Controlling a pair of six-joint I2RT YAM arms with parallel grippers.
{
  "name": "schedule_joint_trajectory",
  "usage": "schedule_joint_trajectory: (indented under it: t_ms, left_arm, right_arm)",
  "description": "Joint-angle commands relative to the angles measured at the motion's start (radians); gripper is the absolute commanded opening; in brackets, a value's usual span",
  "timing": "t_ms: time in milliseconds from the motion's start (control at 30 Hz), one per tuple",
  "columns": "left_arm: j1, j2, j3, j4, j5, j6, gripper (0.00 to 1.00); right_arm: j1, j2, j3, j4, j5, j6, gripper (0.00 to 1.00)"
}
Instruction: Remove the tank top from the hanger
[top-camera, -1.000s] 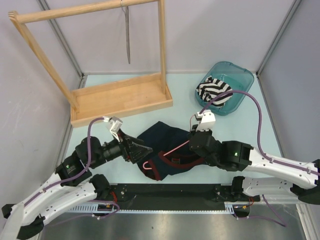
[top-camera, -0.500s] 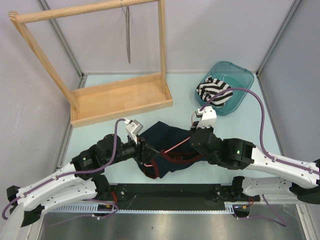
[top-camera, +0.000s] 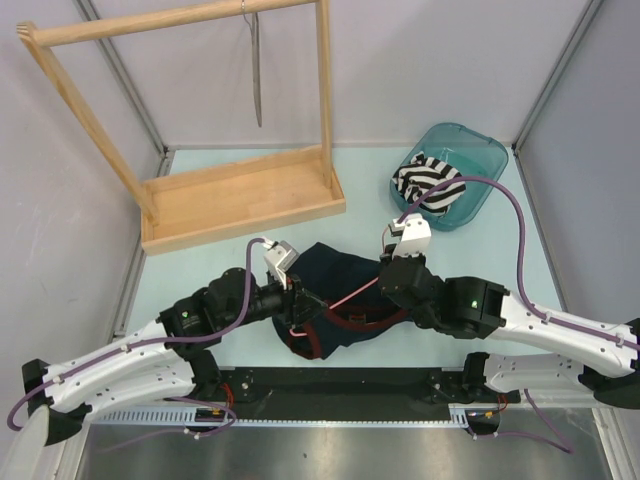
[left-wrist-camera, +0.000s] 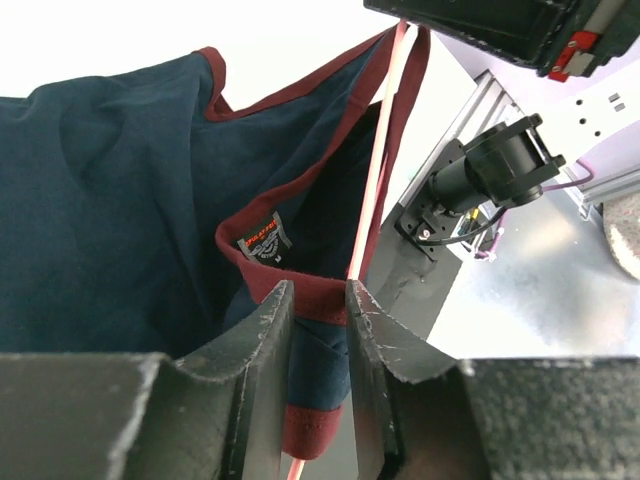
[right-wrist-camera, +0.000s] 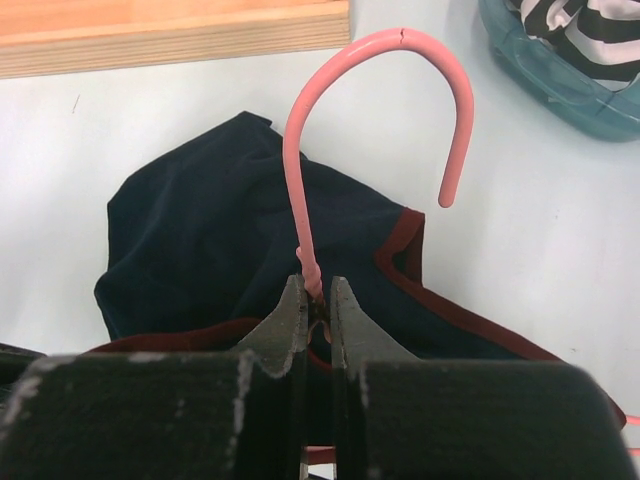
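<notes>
Near edge, middle: I see the navy tank top with maroon trim (top-camera: 330, 268) held up between my two arms, not yet off its hanger.
Hanger: the pink wire hanger (right-wrist-camera: 300, 130) is threaded through the garment. Its hook stands clear of the cloth and curls toward the right edge.
Right gripper (right-wrist-camera: 315, 300): the fingers are pressed together on the hanger's neck, just below the hook and right above the collar.
Left gripper (left-wrist-camera: 318, 295): the jaws are drawn close with the maroon collar band between them. From my wrist view the band looks pinched, though I cannot be sure both pads touch it. The pink wire runs just beside one finger.
Collar label (left-wrist-camera: 265, 243): a small dark tag sits inside the neckline, just beyond the fingertips.
Far left corner: a light wooden hanging rack with a flat base tray (top-camera: 240, 200).
Far right corner: a teal plastic tub (top-camera: 480, 160) holding a black-and-white striped cloth (top-camera: 428, 180), well apart from the tank top.
</notes>
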Motion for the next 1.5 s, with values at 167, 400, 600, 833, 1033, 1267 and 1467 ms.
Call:
schedule_joint_trajectory:
  t_ms: [167, 400, 600, 833, 1033, 1267, 1467]
  left_arm:
    - [-0.012, -0.016, -0.019, 0.085, 0.060, -0.026, 0.30]
    - [-0.012, -0.051, -0.037, 0.101, 0.080, -0.034, 0.30]
    - [-0.012, -0.019, -0.029, 0.102, 0.089, -0.042, 0.29]
    - [-0.016, 0.007, -0.029, 0.105, 0.091, -0.042, 0.29]
    - [-0.018, -0.031, -0.032, 0.098, 0.054, -0.045, 0.17]
    - [-0.018, -0.048, -0.028, 0.099, 0.060, -0.039, 0.29]
    - [-0.018, -0.025, -0.031, 0.104, 0.074, -0.042, 0.27]
  right_arm:
    - [-0.007, -0.012, -0.003, 0.038, 0.008, 0.002, 0.00]
    - [-0.010, -0.032, -0.010, 0.030, 0.004, 0.007, 0.00]
    - [-0.011, -0.052, -0.016, 0.032, -0.004, 0.015, 0.00]
    - [-0.011, -0.052, -0.024, 0.035, -0.012, 0.024, 0.00]
    - [-0.013, -0.046, -0.032, 0.033, -0.016, 0.022, 0.00]
    - [-0.013, -0.045, -0.039, 0.030, -0.031, 0.038, 0.00]
    - [-0.011, -0.046, -0.033, 0.030, -0.035, 0.036, 0.00]
